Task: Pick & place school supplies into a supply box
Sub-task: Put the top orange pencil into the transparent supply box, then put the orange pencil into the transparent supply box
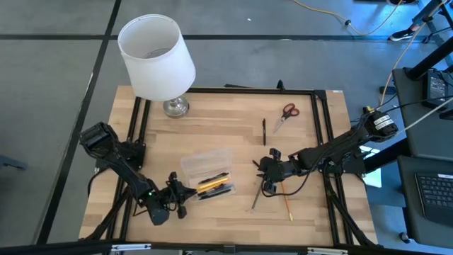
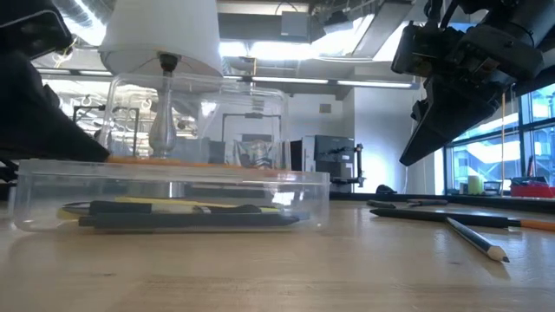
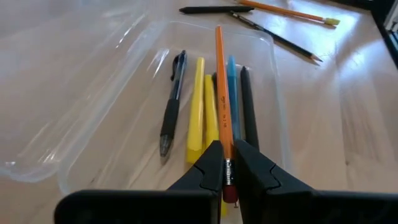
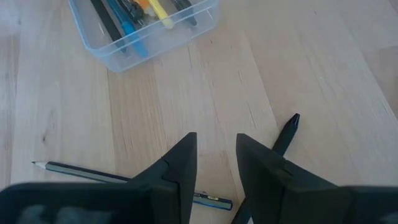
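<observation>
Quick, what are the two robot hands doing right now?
Left end effector: closed on an orange pencil, over the clear supply box.
Right end effector: open, holding nothing, above the table.

lamp (image 1: 156,58) blocking far-left corner, centre open

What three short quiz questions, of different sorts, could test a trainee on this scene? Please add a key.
1. True or false: the left claw is shut on an orange pencil above the supply box.
2. Which item lies nearest the lamp? A) red-handled scissors B) grey pencil C) black pen
3. Fill in: the right claw holds ____.

Key: 1 true; 2 C; 3 nothing, it hangs open over the table.
</observation>
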Available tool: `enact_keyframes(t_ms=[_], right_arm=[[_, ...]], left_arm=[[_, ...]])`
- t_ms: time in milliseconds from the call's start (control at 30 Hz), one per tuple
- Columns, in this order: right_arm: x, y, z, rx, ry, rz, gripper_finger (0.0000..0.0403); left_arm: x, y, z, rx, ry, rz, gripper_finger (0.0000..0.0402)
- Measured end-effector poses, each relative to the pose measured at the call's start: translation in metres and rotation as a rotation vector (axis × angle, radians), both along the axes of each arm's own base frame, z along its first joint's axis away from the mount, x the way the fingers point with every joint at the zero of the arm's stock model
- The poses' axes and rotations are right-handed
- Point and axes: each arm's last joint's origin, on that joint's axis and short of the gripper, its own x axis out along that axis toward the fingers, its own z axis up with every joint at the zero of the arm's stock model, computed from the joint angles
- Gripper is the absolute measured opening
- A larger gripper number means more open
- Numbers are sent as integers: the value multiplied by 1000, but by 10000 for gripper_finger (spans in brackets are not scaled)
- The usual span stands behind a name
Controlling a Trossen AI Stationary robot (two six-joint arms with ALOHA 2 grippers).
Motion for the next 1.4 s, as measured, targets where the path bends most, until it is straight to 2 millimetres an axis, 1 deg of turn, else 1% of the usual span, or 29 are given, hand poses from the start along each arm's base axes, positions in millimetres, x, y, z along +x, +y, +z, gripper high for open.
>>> enact_keyframes(t_ms=[267, 467, 633, 867, 967, 1167, 1400], right_arm=[[0, 0, 0, -1, 0, 0, 116], [0, 0, 0, -2, 0, 1, 116], [0, 0, 0, -4, 0, 2, 116], [0, 0, 0, -2, 0, 1, 116], [0, 0, 0, -2, 0, 1, 116], [0, 0, 0, -2, 0, 0, 116], [-1, 0, -1, -8, 14, 3, 116]], left_arm=[[-2, 3, -2, -22, 22, 26, 15], [-2, 2, -2, -37, 26, 23, 42], [-1, 3, -2, 3, 45, 2, 64], [4, 8, -1, 28, 96, -36, 71], [5, 11, 5, 33, 112, -65, 68], [4, 17, 28, 28, 92, -82, 70], [-5, 27, 48, 69, 88, -81, 72]])
